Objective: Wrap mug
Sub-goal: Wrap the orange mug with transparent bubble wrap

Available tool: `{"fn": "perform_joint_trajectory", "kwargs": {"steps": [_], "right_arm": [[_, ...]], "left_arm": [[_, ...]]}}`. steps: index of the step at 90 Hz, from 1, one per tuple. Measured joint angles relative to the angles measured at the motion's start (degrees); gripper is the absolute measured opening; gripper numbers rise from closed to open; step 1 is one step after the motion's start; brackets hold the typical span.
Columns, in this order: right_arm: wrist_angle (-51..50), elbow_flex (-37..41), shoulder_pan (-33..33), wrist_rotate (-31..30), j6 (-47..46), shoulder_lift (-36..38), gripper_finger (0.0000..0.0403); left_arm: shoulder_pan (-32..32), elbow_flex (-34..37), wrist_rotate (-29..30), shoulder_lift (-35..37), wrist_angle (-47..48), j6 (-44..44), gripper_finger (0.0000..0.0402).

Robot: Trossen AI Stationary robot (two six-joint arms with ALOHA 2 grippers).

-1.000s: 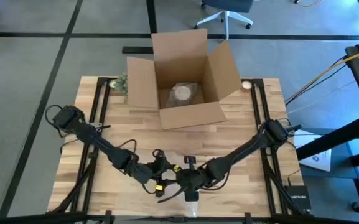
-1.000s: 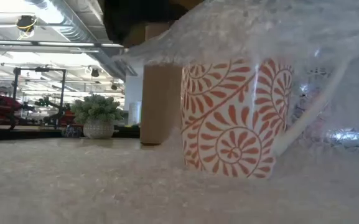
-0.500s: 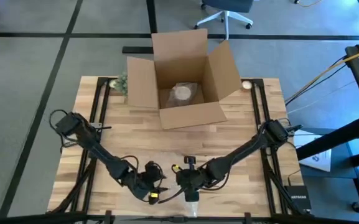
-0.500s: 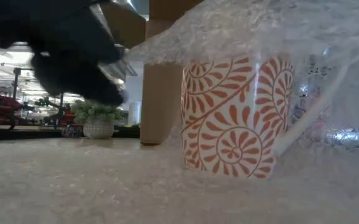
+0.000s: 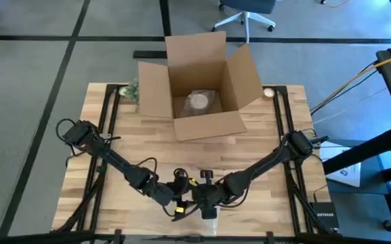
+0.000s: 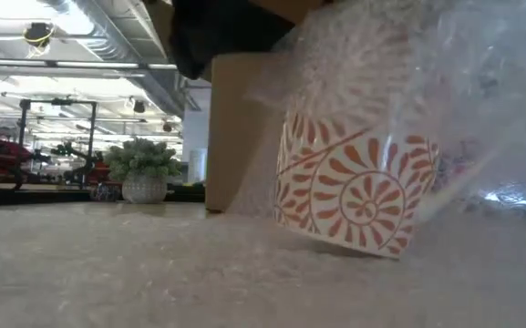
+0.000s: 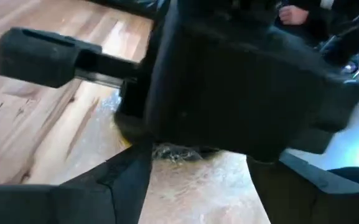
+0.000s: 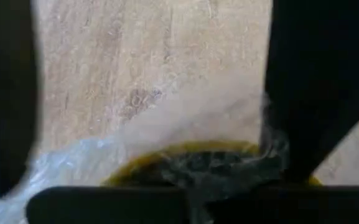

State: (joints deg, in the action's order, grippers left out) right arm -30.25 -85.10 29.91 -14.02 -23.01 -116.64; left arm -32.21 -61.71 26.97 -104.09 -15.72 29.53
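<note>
The mug [image 6: 354, 191], white with an orange leaf pattern, stands near the table's front edge under clear bubble wrap [image 6: 399, 55]. It is tipped toward the table's right, resting on its lower right edge [image 6: 395, 253] on the wrap. My right gripper [image 5: 205, 198] is open just above it, with the mug's yellow inside [image 8: 185, 152] between its fingers. My left gripper [image 5: 179, 203] is open close beside it on the left. In the left wrist view it faces the right gripper's body [image 7: 241, 93]. My right gripper comes from above, pointing down. One finger [image 8: 303, 112] sits on the crumpled wrap at the mug's rim [image 8: 269, 140]. The other finger [image 8: 5, 99] stands clear, outside the rim. My left gripper is level and next to the wrap [image 7: 179, 152]; whether it touches, I cannot tell.
An open cardboard box [image 5: 198, 88] stands at the table's far middle with a wrapped item [image 5: 198, 102] inside. A small potted plant [image 5: 131, 89] sits left of it. Bare wood lies between the box and the grippers. The mug is close to the front edge.
My left gripper went toward the table's near left, then came back right, up beside the mug. The mug, upright before, has tipped toward the table's right with its left bottom edge raised. The wrap over it has bunched higher.
</note>
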Motion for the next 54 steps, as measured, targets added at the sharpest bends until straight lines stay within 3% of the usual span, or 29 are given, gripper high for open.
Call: {"fn": "perform_joint_trajectory", "kwargs": {"steps": [21,34,43,54], "right_arm": [[0.13,-0.02,0.02,-0.06,0.11,0.02,0.0003],[0.18,-0.02,0.02,-0.24,0.31,0.02,0.0003],[0.17,-0.02,0.02,-0.14,0.48,0.04,0.0003],[0.18,-0.02,0.04,-0.3,0.49,0.06,0.0003]], "left_arm": [[-3.72,0.0,0.36,3.81,5.36,3.26,0.0239],[-7.51,-0.15,1.28,6.57,14.37,8.04,0.0239],[-9.35,0.58,2.86,3.9,21.27,12.0,0.0239],[-8.86,1.54,3.76,-1.19,17.77,13.53,0.0239]]}}
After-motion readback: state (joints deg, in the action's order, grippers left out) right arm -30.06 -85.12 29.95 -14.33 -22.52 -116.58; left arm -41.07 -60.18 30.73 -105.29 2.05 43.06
